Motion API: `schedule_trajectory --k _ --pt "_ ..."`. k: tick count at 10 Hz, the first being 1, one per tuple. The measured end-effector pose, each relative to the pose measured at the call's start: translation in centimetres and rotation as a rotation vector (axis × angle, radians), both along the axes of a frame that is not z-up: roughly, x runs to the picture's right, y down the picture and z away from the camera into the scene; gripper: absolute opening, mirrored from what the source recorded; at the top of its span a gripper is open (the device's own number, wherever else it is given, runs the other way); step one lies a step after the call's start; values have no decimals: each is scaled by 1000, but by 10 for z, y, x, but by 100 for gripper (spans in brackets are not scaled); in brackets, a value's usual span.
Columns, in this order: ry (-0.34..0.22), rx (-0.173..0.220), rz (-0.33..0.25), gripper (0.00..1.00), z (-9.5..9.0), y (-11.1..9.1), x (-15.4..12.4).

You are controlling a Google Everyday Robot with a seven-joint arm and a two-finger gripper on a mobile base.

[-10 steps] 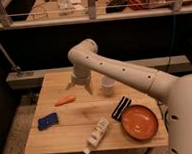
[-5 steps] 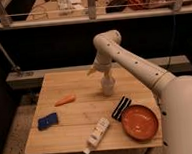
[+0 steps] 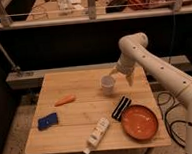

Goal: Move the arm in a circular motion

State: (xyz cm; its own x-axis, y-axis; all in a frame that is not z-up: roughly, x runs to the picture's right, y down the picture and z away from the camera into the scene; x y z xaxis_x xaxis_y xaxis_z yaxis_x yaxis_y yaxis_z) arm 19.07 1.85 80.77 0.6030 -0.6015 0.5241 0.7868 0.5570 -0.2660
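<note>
The arm [image 3: 154, 69] is thick, cream-white and jointed, with small dark dots along it. It reaches in from the lower right, bends at a rounded elbow [image 3: 133, 41] above the table's back right, and drops to the gripper [image 3: 121, 75]. The gripper hangs well above the wooden table [image 3: 82, 110], right beside a small white cup [image 3: 107, 84], on the cup's right. Its two fingers stand apart and hold nothing.
On the table lie a carrot [image 3: 65, 99], a blue object [image 3: 47, 121], a white bottle on its side [image 3: 97, 132], a black striped object [image 3: 121, 108] and an orange bowl [image 3: 139, 121]. A dark rail and shelf run behind the table. Cables lie on the floor at right [image 3: 167, 103].
The arm has swung steadily to the right, from the table's back left to its back right. The gripper passed over the cup and is now on its right. The objects have not moved.
</note>
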Motion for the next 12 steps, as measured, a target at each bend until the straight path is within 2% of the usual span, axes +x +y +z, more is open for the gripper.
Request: schedule_trajectory --k 2,3,6,7,9,12 --pt "15 1 -9 80 -25 30 32" --pt "9 3 -24 80 -34 39 39" --pt "-36 9 -72 80 -60 57 28" --pt "-55 11 -89 80 -68 63 18" --pt "-108 14 -131 80 -91 78 -23" --pt "-201 11 -230 80 -129 106 -104"
